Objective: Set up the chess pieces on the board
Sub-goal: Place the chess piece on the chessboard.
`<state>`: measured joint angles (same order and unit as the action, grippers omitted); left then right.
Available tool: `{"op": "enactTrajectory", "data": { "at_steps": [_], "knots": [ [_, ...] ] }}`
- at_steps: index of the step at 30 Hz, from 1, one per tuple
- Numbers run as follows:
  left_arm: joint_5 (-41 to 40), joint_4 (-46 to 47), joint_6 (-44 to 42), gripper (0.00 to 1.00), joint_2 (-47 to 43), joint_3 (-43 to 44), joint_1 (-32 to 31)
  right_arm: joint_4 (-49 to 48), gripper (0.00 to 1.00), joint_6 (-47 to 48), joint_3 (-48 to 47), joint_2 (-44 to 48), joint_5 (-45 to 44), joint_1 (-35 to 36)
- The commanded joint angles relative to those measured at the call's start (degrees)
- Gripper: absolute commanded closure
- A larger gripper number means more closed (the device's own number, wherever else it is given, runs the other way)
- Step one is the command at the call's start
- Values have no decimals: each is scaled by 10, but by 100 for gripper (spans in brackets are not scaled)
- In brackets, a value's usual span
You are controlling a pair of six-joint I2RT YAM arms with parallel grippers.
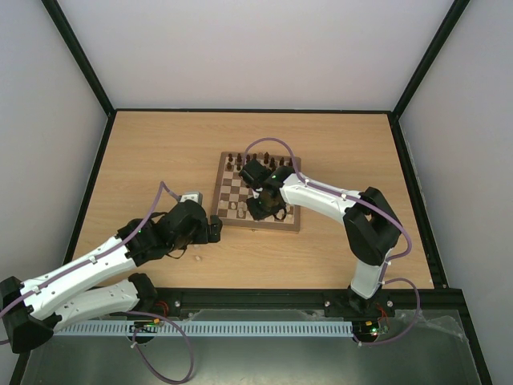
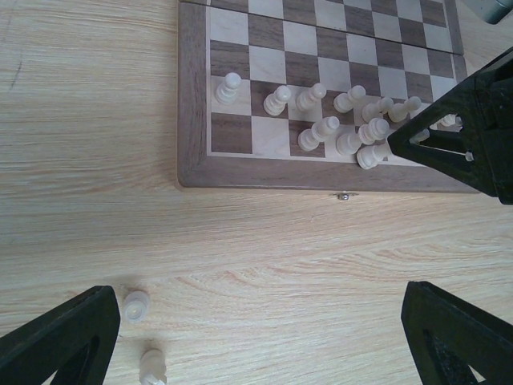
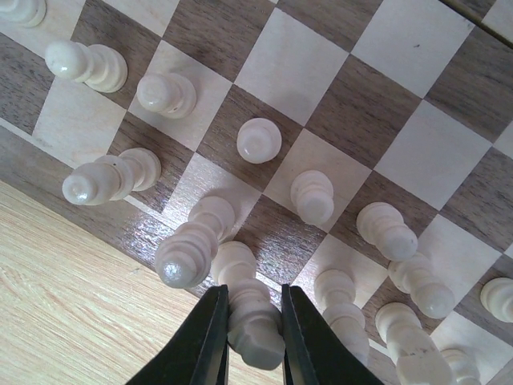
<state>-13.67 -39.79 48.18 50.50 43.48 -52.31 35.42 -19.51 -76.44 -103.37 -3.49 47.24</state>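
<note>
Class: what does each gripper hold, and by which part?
The right gripper pinches a pale chess piece by its sides, near the top end. The left gripper is open, holding nothing.

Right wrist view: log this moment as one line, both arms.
right fingers: shut on pale piece at board edge | left fingers: open over table | off-board: two loose pieces

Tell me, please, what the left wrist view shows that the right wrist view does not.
Only the left wrist view: two loose pieces off the board, on the table by the open left gripper. Closer in the right wrist view: the right gripper shut on a pale piece at the board's edge. Both: other pieces crowded on the board's near rows.
</note>
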Motion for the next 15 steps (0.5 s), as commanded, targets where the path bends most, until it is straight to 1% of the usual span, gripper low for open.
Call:
{"op": "enactTrajectory", "data": {
  "at_steps": [1,8,15],
  "knots": [
    [2,2,5,1,-2,-6,4,22,88,4,-21,12,-4,-2],
    [-1,6,1,1,-1,-9,4,42,88,-1,-31,11,-56,-2],
    [2,15,-4,1,6,-12,5,48,87,-4,-27,4,-80,-1]
  ]
}}
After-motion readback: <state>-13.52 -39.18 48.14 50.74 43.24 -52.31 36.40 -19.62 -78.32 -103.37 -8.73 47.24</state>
